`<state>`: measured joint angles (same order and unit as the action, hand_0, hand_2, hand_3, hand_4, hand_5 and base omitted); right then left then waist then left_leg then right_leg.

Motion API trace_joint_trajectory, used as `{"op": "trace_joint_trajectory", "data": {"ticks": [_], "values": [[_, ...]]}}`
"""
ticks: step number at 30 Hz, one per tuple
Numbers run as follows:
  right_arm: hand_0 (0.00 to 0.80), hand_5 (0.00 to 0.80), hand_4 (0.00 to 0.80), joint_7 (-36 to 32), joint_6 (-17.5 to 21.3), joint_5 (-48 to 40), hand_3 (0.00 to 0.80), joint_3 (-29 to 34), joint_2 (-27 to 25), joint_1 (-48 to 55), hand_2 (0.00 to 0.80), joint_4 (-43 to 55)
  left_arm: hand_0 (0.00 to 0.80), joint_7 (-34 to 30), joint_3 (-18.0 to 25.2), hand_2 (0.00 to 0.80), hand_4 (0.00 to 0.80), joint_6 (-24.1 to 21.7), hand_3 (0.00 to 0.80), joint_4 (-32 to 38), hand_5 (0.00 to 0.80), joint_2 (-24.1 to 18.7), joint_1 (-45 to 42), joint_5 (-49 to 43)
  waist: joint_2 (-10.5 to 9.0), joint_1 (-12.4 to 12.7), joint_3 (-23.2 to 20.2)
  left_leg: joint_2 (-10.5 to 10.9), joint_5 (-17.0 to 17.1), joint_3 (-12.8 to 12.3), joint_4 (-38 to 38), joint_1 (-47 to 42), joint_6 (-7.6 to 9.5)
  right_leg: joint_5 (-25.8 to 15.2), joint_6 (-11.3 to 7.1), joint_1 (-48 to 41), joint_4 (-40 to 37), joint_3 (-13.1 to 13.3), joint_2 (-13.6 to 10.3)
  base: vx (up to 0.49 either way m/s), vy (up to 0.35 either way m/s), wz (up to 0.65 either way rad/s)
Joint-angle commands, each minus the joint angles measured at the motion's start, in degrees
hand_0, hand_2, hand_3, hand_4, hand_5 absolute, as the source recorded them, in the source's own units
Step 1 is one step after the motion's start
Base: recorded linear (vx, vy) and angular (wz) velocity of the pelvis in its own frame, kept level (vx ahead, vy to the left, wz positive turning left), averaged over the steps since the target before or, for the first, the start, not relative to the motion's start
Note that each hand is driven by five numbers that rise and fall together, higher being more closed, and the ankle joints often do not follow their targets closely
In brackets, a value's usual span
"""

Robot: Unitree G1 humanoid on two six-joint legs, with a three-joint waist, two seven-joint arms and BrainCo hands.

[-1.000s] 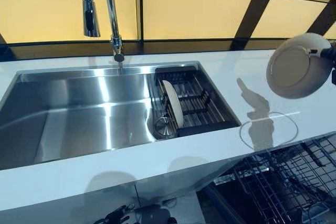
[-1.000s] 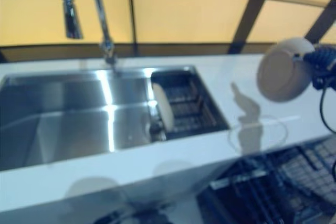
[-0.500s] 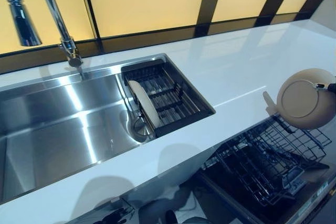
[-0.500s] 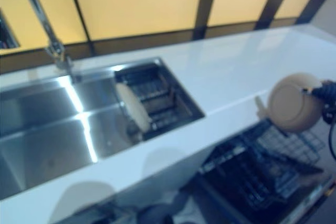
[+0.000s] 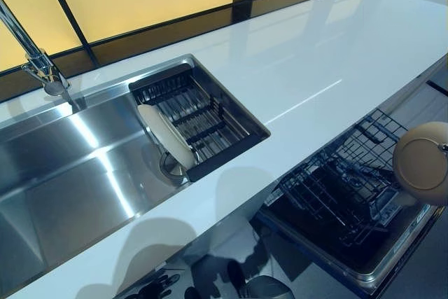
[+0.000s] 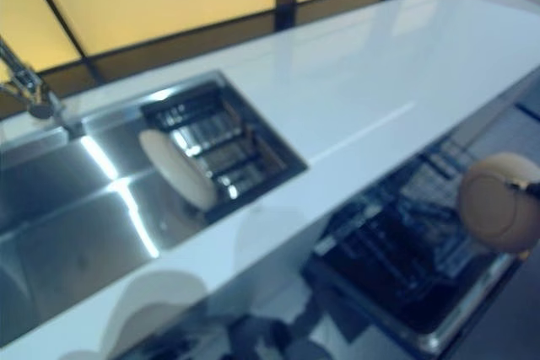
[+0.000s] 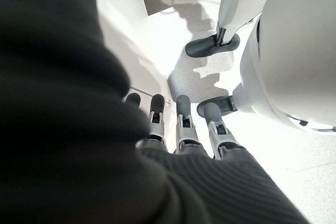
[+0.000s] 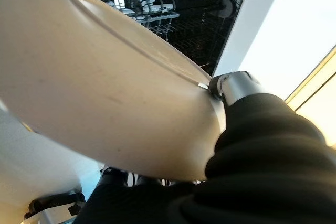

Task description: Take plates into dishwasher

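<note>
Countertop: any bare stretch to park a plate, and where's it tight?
Bare: the white countertop from the sink rack to the far end, between window ledge and dishwasher rack. The sink basin beside the faucet is open too. Crowded: the sink rack, holding a plate, and the wire dishwasher rack.

Probably a home kitchen: steel sink [image 5: 84,173], white counter [image 5: 315,68], open dishwasher [image 5: 343,208].
</note>
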<state>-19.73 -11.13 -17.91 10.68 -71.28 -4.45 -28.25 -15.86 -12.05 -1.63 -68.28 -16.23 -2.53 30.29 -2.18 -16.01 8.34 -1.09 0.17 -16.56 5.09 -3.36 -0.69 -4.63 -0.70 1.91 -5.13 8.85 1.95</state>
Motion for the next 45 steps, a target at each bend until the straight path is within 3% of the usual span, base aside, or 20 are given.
{"op": "trace_joint_trajectory", "data": {"ticks": [1,7,17,25,30,45], "values": [[0.800,0.800,0.800,-0.33,4.25,3.53,0.800,2.64,-1.75,-1.42,0.800,0.99,0.000,-1.07,1.89,0.000,0.000,-1.37,0.000,-0.60,0.000,-1.64,1.73,-1.19,-3.28,2.44,-1.97,-1.10,-0.27,3.55,-0.09,-0.57,-0.87,-3.81,-4.51,1.69,0.34,-1.50,-1.69,0.000,0.000,0.00],[0.800,0.800,0.800,1.40,7.51,12.50,0.800,0.05,3.42,1.29,0.800,7.00,0.000,-0.14,2.18,0.000,0.000,-0.88,0.000,0.28,0.000,-1.03,1.94,-1.58,-2.75,2.43,-1.49,-1.11,-0.36,3.70,-0.09,-0.66,-0.84,-3.58,-4.42,1.46,0.28,-1.67,-1.73,0.000,0.000,0.00],[0.800,0.800,0.800,4.69,4.86,24.56,0.800,-7.10,10.52,-0.71,0.800,15.34,0.000,0.47,1.89,0.000,0.000,-1.00,0.000,0.51,0.000,0.31,2.38,-1.05,-1.57,3.09,-0.51,-1.07,-0.24,4.10,-0.09,-0.35,-0.83,-3.39,-4.37,1.50,0.28,-2.32,-2.03,-0.002,-0.007,0.03],[0.800,0.800,0.800,5.21,3.08,28.25,0.800,-12.78,15.37,-3.90,0.800,12.60,0.000,0.84,1.47,0.000,0.000,-0.42,0.000,1.34,0.000,0.64,3.16,-1.62,-0.95,4.37,0.41,-1.06,0.03,4.80,-0.09,-0.24,-0.96,-3.20,-4.16,1.20,0.27,-3.83,-2.67,-0.005,-0.016,0.07],[0.800,0.800,0.800,8.09,3.39,33.83,0.800,-17.38,17.60,-6.81,0.800,8.03,0.000,1.20,0.51,0.000,0.000,0.06,0.000,2.54,0.000,0.77,3.99,-1.26,-0.35,5.51,1.04,-0.86,0.31,5.63,-0.09,0.31,-1.06,-3.16,-4.17,1.32,0.17,-4.77,-3.13,-0.032,-0.014,0.12],[0.800,0.800,0.800,14.40,1.98,38.62,0.800,-28.42,23.62,-14.13,0.800,-6.35,0.000,1.29,-2.19,0.000,0.000,0.36,0.000,2.67,0.000,1.39,6.80,-0.89,0.83,8.01,1.57,-0.64,0.69,7.15,-0.09,0.95,-1.35,-2.87,-4.11,1.23,0.12,-6.59,-3.82,-0.012,-0.008,0.06]]}}
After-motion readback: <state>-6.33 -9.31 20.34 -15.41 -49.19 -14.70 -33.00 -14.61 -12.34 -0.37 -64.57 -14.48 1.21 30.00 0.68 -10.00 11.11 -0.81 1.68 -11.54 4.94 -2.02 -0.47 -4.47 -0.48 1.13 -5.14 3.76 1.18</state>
